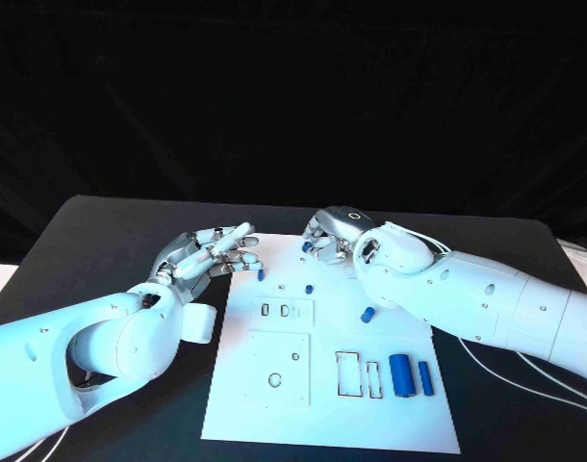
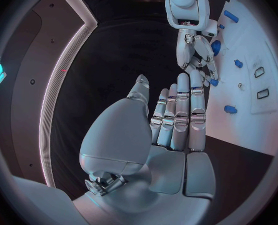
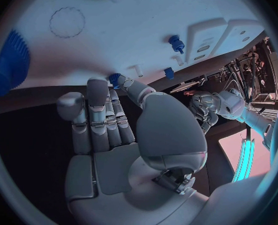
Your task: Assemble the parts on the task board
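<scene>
Board: white plate on the black table, blue pieces lying beside its slots.
Left robot hand: fingers straight, holding nothing.
Right robot hand: fingertips on a small blue piece; I cannot tell if it is gripped.

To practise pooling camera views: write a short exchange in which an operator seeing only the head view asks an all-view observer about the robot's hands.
Operator: The right hand partly hides its own fingers. What is at their tips?
Observer: A small blue part, at the edge of the task board; pinched or only touched, I cannot tell.
Operator: Is the left hand carrying anything?
Observer: No; its palm is bare and its fingers lie straight.
</scene>
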Robot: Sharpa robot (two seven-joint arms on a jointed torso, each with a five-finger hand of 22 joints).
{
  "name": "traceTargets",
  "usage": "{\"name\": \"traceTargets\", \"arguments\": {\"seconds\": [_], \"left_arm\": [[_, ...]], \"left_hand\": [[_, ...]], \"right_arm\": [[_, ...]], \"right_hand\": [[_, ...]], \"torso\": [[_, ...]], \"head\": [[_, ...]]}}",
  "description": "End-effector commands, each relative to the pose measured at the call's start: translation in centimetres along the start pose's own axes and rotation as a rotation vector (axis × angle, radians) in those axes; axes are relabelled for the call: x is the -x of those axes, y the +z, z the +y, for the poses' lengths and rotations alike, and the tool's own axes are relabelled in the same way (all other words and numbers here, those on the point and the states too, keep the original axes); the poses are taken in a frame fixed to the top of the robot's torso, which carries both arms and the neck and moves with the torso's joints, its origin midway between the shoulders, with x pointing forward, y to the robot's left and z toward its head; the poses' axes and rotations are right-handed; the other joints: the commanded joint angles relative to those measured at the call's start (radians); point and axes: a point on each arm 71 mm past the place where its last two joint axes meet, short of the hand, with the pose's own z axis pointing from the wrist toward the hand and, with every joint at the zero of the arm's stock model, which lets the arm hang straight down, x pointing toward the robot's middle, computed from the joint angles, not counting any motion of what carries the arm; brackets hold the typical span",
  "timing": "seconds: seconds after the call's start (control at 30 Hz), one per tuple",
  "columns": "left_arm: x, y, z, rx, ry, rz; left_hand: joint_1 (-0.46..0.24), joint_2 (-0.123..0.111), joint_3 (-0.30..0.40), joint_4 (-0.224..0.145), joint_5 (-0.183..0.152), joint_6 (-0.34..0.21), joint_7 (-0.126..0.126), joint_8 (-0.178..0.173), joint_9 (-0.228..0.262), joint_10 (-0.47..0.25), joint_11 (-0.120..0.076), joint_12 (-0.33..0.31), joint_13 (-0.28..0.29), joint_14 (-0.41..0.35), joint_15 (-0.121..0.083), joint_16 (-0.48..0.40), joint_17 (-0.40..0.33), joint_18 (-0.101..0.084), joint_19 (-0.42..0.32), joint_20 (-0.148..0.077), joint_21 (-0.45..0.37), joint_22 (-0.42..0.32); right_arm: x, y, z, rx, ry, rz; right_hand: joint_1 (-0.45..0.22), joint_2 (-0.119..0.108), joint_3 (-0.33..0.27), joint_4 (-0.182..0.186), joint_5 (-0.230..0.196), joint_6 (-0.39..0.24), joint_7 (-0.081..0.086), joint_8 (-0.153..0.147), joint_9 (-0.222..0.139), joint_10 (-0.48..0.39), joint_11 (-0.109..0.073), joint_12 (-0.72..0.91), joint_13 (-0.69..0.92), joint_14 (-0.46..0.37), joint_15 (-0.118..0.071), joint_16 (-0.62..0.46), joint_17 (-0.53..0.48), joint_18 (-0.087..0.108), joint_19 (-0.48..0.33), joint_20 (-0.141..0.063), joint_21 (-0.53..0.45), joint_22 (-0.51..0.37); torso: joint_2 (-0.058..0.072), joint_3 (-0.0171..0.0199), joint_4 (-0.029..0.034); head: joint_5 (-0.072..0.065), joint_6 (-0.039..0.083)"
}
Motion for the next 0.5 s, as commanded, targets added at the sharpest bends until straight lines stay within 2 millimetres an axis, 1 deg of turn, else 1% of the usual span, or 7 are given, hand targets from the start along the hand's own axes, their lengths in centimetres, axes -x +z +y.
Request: {"name": "traceTargets", "arguments": {"seconds": [0.03,0.1,0.17,0.3,0.33,0.4,0.5], "left_arm": [[-0.3,0.0,-0.1,-0.004,-0.013,0.025],[-0.3,0.0,-0.1,-0.003,-0.013,0.025],[-0.2,0.1,-0.1,-0.003,-0.013,0.023],[0.0,0.1,-0.1,-0.002,-0.014,0.019],[0.0,0.1,-0.1,-0.002,-0.015,0.019],[0.1,0.1,-0.2,-0.002,-0.015,0.018],[0.2,0.0,-0.2,-0.002,-0.015,0.017]], "left_hand": [[-0.001,0.010,-0.001,-0.004,0.003,0.002,0.004,-0.006,-0.001,-0.007,-0.002,-0.008,-0.002,-0.001,-0.001,0.002,0.003,-0.001,0.005,0.003,-0.002,0.001],[-0.001,0.010,-0.001,-0.004,0.003,0.001,0.004,-0.006,-0.001,-0.008,-0.002,-0.008,-0.002,-0.001,-0.001,0.002,0.003,-0.001,0.005,0.003,-0.002,0.001],[-0.001,0.010,-0.002,-0.004,0.003,0.001,0.004,-0.006,-0.002,-0.008,-0.002,-0.008,-0.002,-0.002,-0.001,0.001,0.003,-0.001,0.005,0.003,-0.002,0.001],[-0.001,0.010,-0.002,-0.004,0.003,0.001,0.004,-0.007,-0.002,-0.008,-0.002,-0.008,-0.002,-0.002,-0.001,0.001,0.004,-0.001,0.005,0.003,-0.002,0.001],[-0.001,0.010,-0.002,-0.004,0.003,0.001,0.004,-0.007,-0.002,-0.008,-0.002,-0.008,-0.002,-0.002,-0.001,0.001,0.004,-0.001,0.005,0.003,-0.002,0.001],[-0.001,0.010,-0.002,-0.004,0.003,0.001,0.004,-0.007,-0.002,-0.009,-0.002,-0.008,-0.002,-0.002,-0.001,0.001,0.004,-0.001,0.005,0.003,-0.002,0.001],[-0.001,0.010,-0.002,-0.005,0.003,0.001,0.004,-0.007,-0.002,-0.009,-0.002,-0.009,-0.002,-0.002,-0.001,0.001,0.004,-0.001,0.005,0.003,-0.002,0.001]], "right_arm": [[0.1,-0.1,0.0,-0.004,0.000,-0.015],[0.3,-0.3,-0.1,0.001,0.008,-0.030],[0.6,-0.7,-0.2,0.007,0.020,-0.046],[1.5,-2.0,-0.8,0.010,0.054,-0.074],[1.8,-2.4,-1.1,0.006,0.064,-0.083],[2.6,-3.3,-1.9,-0.009,0.086,-0.098],[3.6,-4.6,-3.5,-0.052,0.135,-0.102]], "right_hand": [[0.013,-0.013,-0.043,0.006,-0.003,-0.037,0.005,-0.002,-0.001,-0.060,0.009,0.003,0.003,-0.015,0.006,-0.050,-0.055,0.027,-0.048,0.007,-0.052,-0.083],[0.021,-0.014,-0.056,0.007,-0.002,-0.043,0.005,-0.002,-0.001,-0.066,0.009,0.004,0.003,-0.013,0.006,-0.057,-0.061,0.029,-0.054,0.007,-0.063,-0.099],[0.027,-0.011,-0.063,0.009,0.001,-0.042,0.005,-0.001,0.000,-0.063,0.010,0.006,0.003,-0.011,0.006,-0.060,-0.065,0.029,-0.052,0.007,-0.064,-0.100],[0.038,-0.002,-0.075,0.017,0.023,-0.020,0.006,0.004,0.003,-0.022,0.005,0.024,0.006,0.002,0.002,-0.061,-0.071,0.023,-0.025,0.005,-0.049,-0.070],[0.039,0.000,-0.076,0.020,0.032,-0.014,0.006,0.005,0.004,-0.005,0.003,0.030,0.006,0.009,0.001,-0.048,-0.057,0.019,-0.011,0.004,-0.037,-0.049],[0.029,-0.002,-0.078,0.030,0.060,-0.001,0.004,0.007,0.005,0.041,-0.003,0.048,0.010,0.032,-0.003,0.013,0.017,0.006,0.031,0.000,0.003,0.022],[0.008,-0.012,-0.083,0.050,0.095,0.020,-0.010,0.012,0.008,0.136,-0.025,0.085,0.025,0.063,-0.018,0.108,0.131,-0.011,0.088,-0.010,0.060,0.123]], "torso": [[0.001,0.0006,-0.0005],[0.000,0.0008,-0.0003],[0.000,0.0015,-0.0018],[0.000,0.0020,-0.0047],[0.000,0.0028,-0.0065],[-0.001,0.0038,-0.0105],[-0.004,0.0046,-0.0179]], "head": [[-0.003,0.003],[-0.004,0.003],[-0.003,0.006],[-0.007,0.011],[-0.008,0.013],[-0.007,0.015],[-0.009,0.018]]}}
